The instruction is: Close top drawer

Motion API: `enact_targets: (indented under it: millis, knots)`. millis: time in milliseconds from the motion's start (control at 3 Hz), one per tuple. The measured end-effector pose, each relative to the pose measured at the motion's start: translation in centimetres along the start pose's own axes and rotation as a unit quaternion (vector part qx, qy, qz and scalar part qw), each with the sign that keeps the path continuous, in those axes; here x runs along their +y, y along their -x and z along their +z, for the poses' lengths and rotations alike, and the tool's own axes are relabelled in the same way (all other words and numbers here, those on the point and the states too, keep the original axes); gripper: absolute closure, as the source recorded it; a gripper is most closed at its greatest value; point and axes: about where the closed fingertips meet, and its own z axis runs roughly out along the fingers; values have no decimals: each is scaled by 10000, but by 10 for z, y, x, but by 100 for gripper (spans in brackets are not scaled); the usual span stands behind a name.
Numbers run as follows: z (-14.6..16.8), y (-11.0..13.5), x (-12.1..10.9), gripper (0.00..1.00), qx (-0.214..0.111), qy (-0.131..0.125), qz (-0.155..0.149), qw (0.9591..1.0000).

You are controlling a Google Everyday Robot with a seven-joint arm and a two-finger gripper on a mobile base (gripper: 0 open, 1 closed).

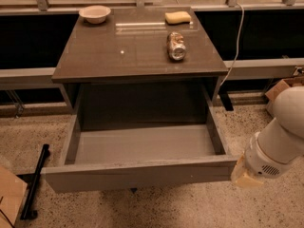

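Top drawer (142, 175): is pulled far out from under the cabinet top (118, 56).
Gripper (244, 175): is held low at the right, just beside the drawer front's right corner.
Gripper state: cannot be told.

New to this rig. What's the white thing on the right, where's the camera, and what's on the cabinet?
The white rounded arm belongs to a mobile robot with a single arm. Its gripper sits low, by the right end of the wide grey-brown top drawer, which is pulled out. I see nothing held. One camera looks down on the cabinet from the front. On the grey-brown cabinet top are a pale round bowl, a yellow sponge and a dented metal can lying on its side.
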Motion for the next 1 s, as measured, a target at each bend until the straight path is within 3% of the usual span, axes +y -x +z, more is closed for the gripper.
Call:
enact_targets:
  millis: [333,667,1000]
  knots:
    - [51,-5,-12,100,-56,210,30,9998]
    - [86,10,-40,100,-245,204,-166,9994]
    - [86,9,-38,100,-246,204,-167,9994]
